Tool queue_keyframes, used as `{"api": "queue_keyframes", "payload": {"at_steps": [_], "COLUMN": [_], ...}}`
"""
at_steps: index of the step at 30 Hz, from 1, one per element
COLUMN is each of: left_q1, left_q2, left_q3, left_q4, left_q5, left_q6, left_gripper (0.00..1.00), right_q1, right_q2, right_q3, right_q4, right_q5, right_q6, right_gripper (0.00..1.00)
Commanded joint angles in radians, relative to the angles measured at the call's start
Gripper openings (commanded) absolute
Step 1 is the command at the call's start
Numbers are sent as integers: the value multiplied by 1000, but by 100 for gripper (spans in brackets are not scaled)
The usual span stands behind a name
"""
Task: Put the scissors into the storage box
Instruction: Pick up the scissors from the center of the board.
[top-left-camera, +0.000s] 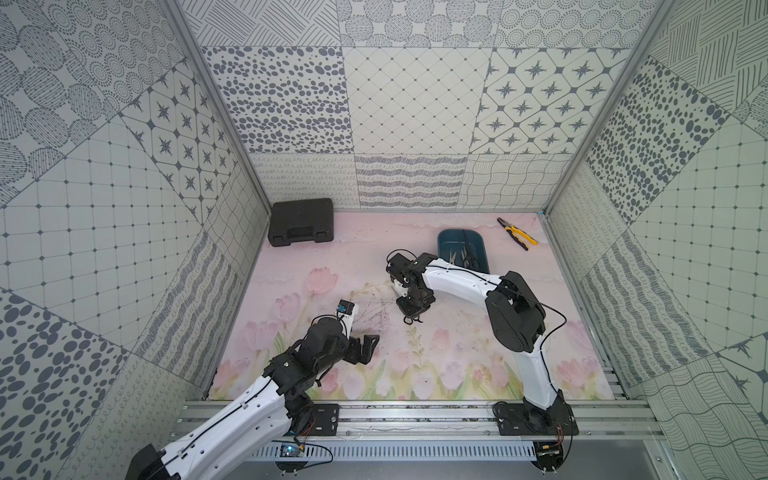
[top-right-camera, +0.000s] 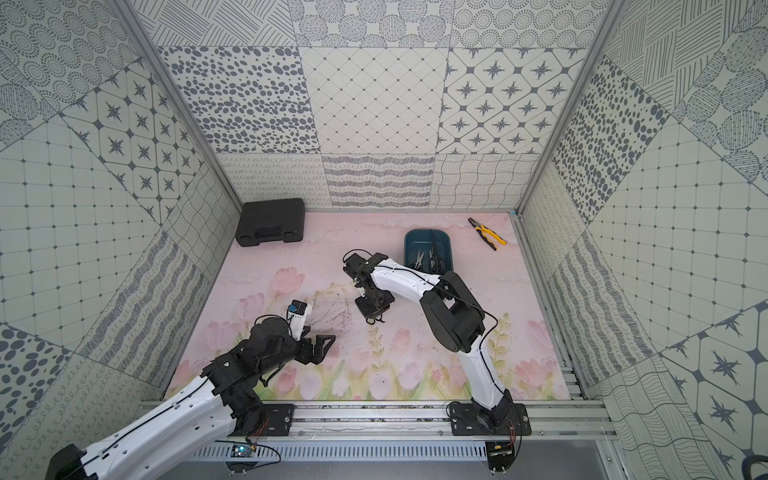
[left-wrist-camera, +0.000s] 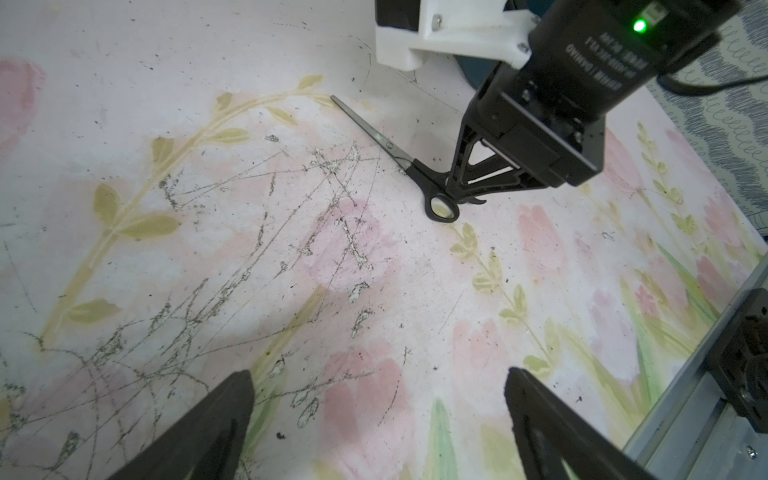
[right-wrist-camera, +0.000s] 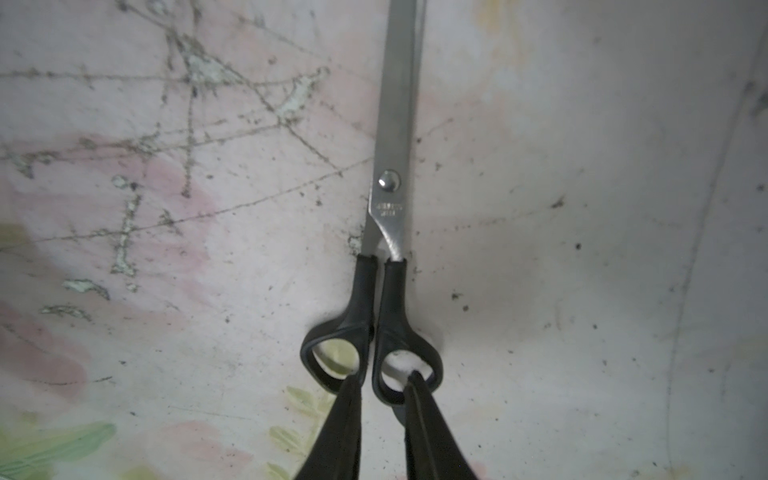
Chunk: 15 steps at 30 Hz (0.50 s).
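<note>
Lower centre in a top view: left tool (top-left-camera: 365, 347) spread wide, empty. Mid-frame: right tool (right-wrist-camera: 382, 380) astride the black loops of the scissors (right-wrist-camera: 392, 208), flat on the table (right-wrist-camera: 582, 166); clamped or not, cannot tell. Probably stiff, light, slick steel; best pinched at the handles. Upper right: storage box (top-left-camera: 441, 249), other pairs (top-left-camera: 465, 257) inside.

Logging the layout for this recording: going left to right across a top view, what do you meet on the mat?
black case → left gripper → right gripper → storage box → yellow-handled pliers
</note>
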Motion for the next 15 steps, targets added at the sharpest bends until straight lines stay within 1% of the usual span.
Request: {"api": "queue_keyframes", "payload": {"at_steps": [1,9,13,15], "left_q1": [-3,-4,-3,-4], "left_q2": [0,0,0,0], "left_q3": [2,3,2,2], "left_q4": [28,27,27,27], "left_q5": [-3,-3,-4,-5], "left_q6": [19,18,17,17], "left_gripper": [100,100,100,99], "right_q1": [6,10,16,19], "right_q2": [-1,67,104,139], "right_q3": [20,19,-2,-5], "right_q4": [-4,26,62,62], "right_q5": [-8,1,11,19], "right_q6": [-3,-2,23,34], "right_gripper": [23,26,28,27]}}
